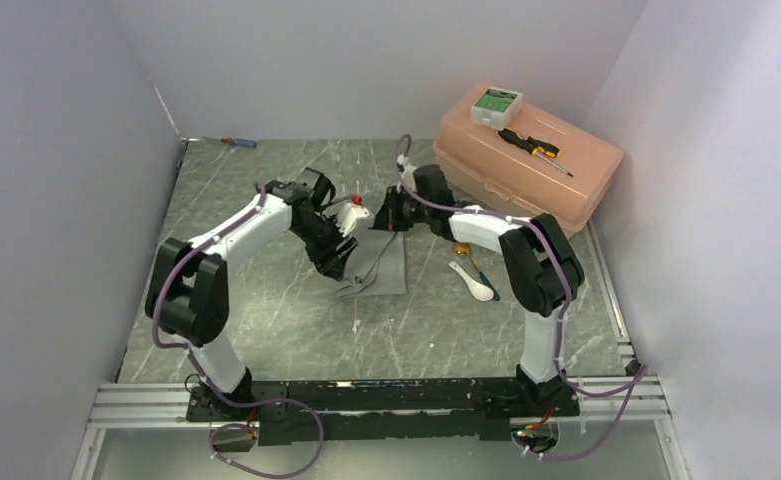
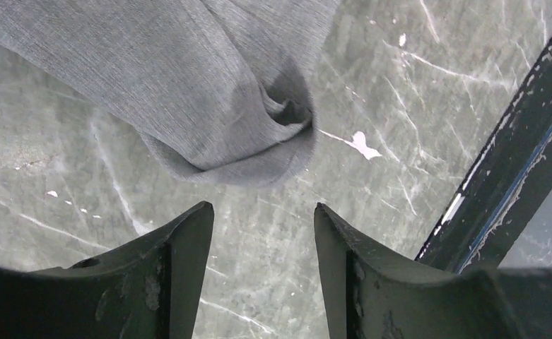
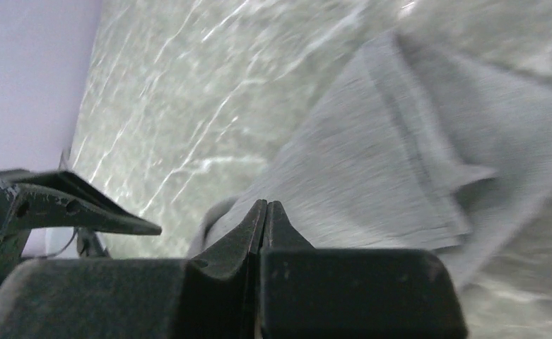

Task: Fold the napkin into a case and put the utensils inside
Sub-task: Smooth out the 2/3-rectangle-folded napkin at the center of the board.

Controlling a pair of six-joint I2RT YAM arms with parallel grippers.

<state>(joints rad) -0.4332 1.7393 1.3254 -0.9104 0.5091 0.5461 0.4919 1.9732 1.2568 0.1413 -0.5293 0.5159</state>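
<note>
The grey napkin point(image 1: 378, 268) lies partly folded at the table's middle, its far end raised toward my right gripper point(image 1: 382, 216). In the right wrist view the right gripper point(image 3: 266, 203) is shut, with the napkin point(image 3: 400, 155) spreading out from its tips. My left gripper point(image 1: 344, 268) hovers at the cloth's left side. In the left wrist view the left gripper point(image 2: 262, 206) is open, with bare table between its jaws and a bunched fold of the napkin point(image 2: 216, 92) just beyond them. The white spoon point(image 1: 474, 280) and the gold spoon point(image 1: 463, 250) lie right of the napkin.
A pink plastic box point(image 1: 526, 175) stands at the back right, carrying a black-and-yellow screwdriver point(image 1: 534, 147) and a small green-and-white box point(image 1: 496, 101). A red-and-blue screwdriver point(image 1: 236, 142) lies at the back left. A black rail point(image 2: 513, 169) edges the table.
</note>
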